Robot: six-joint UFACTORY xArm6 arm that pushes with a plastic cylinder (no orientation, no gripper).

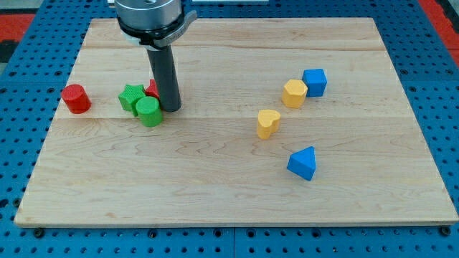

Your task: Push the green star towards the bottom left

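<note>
The green star (130,97) lies on the wooden board (237,186) at the view's left. A green round block (148,112) touches its lower right side. A red block (153,89) sits just right of the star, mostly hidden behind my rod. My tip (171,107) rests on the board right of the green round block and about a block's width right of the star.
A red cylinder (75,98) stands left of the star. On the view's right are a yellow hexagon block (294,93), a blue cube (315,82), a yellow heart-like block (268,123) and a blue triangular block (303,163).
</note>
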